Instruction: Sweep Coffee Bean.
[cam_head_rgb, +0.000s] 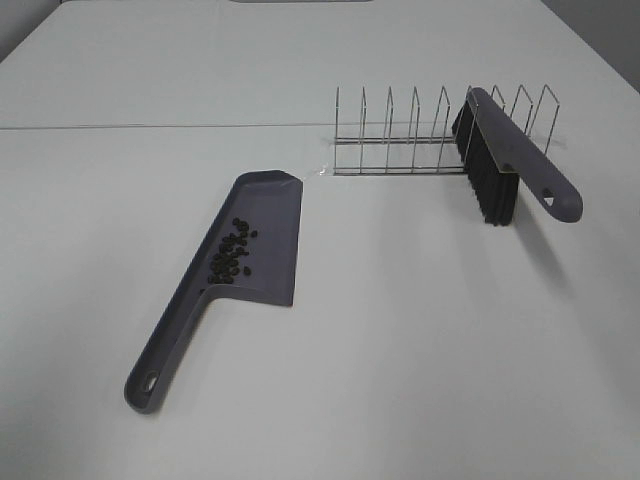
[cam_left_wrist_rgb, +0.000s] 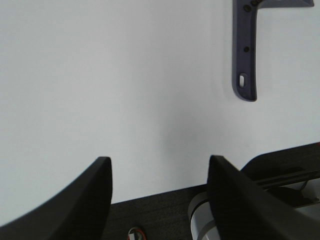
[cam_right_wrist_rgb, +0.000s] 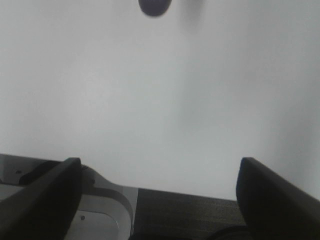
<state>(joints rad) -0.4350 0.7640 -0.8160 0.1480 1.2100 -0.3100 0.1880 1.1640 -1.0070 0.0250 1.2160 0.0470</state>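
Note:
The coffee beans (cam_head_rgb: 232, 252) lie in a loose dark cluster on the blade of the grey dustpan (cam_head_rgb: 268, 205), which rests flat on the white table with its handle toward the front left. A grey brush (cam_head_rgb: 512, 152) with black bristles leans in the wire rack (cam_head_rgb: 400, 140). Neither arm shows in the exterior high view. My left gripper (cam_left_wrist_rgb: 160, 161) is open over bare table with nothing between its fingers, and the dustpan handle (cam_left_wrist_rgb: 245, 55) lies well beyond it. Open wide and empty, my right gripper (cam_right_wrist_rgb: 160, 161) has the brush's handle end (cam_right_wrist_rgb: 155, 6) far ahead.
The wire rack with its several upright dividers stands at the back right of the white table (cam_head_rgb: 420, 360). A seam runs across the table behind the dustpan.

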